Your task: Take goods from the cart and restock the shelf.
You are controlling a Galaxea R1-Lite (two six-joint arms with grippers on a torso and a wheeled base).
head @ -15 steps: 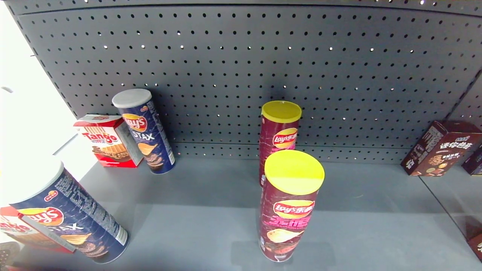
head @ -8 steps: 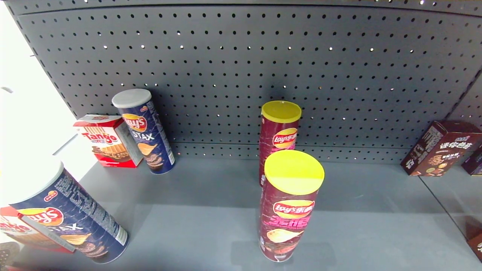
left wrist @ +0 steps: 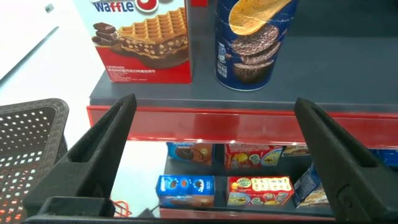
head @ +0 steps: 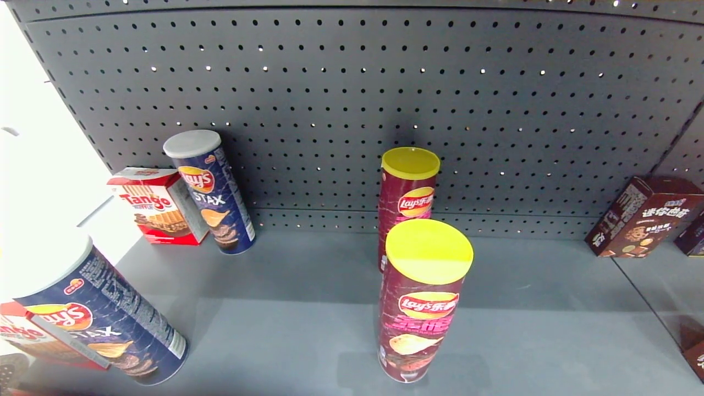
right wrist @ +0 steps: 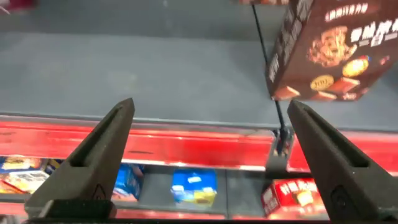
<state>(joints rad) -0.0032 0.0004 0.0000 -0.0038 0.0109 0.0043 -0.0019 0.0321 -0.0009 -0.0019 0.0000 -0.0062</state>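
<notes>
Maroon rear can (head: 409,192) btm hidden by front can (head: 423,308); near rt box (head: 696,360) cropped.

Grey shelf (head: 297,286), upright maroon cans (head: 423,308), blue cans (head: 212,192), wafer box (head: 157,206), brown box (head: 643,217)

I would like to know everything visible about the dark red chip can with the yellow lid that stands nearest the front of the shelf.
The dark red chip can is a tall round tube, seemingly printed cardboard, with a chip picture and a logo on its side. A flat yellow lid, plastic by its look, closes it. It stands upright on the grey shelf, near the front edge. It partly hides a second dark red can behind it; whether they touch cannot be told.
</notes>
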